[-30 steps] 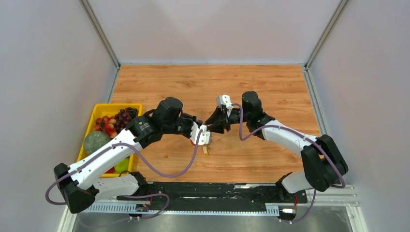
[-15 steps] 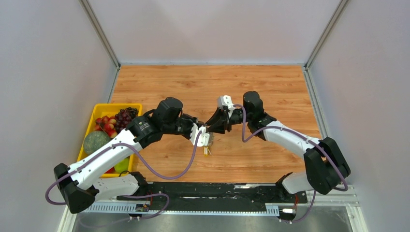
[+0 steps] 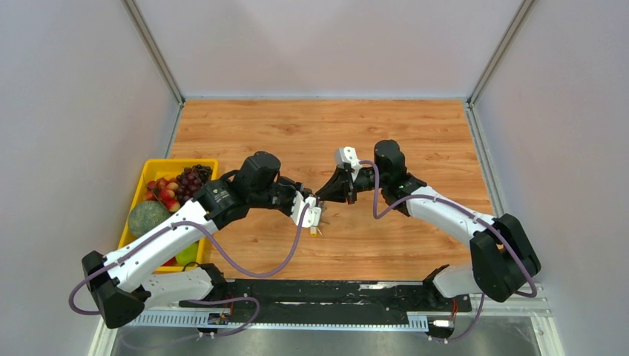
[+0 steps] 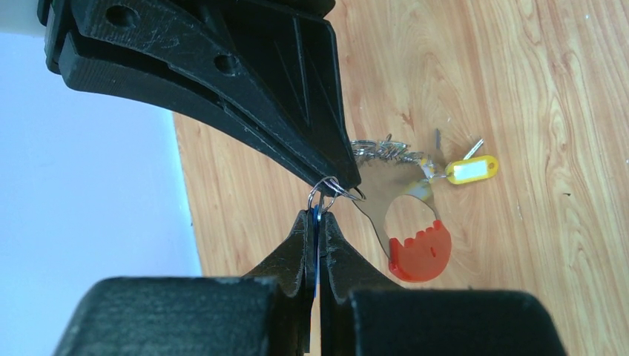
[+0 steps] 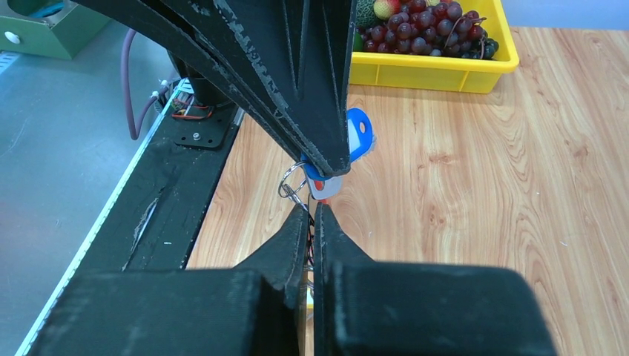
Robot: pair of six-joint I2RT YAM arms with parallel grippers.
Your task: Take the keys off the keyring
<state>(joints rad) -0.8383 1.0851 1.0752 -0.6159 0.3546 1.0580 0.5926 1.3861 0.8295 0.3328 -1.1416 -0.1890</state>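
My left gripper (image 4: 317, 215) is shut on a blue key tag. My right gripper (image 5: 311, 210) meets it tip to tip and is shut on the small silvery ring (image 4: 326, 189) of the keyring. From the ring hang the red clip (image 4: 420, 252), a bit of chain (image 4: 378, 150) and a yellow key (image 4: 469, 169) tag. In the top view both grippers, left (image 3: 314, 213) and right (image 3: 322, 195), are held above the table's middle, and the bunch (image 3: 317, 231) hangs below them. No green key shows.
A yellow basket (image 3: 182, 162) with grapes (image 3: 193, 178), strawberries and a melon (image 3: 148, 216) stands at the table's left edge. It also shows in the right wrist view (image 5: 430, 74). A black rail (image 3: 334, 293) runs along the near edge.
The right arm's elbow has shifted slightly to the right. The left gripper stays shut and the right one has closed, tip to tip, at about the same spot.
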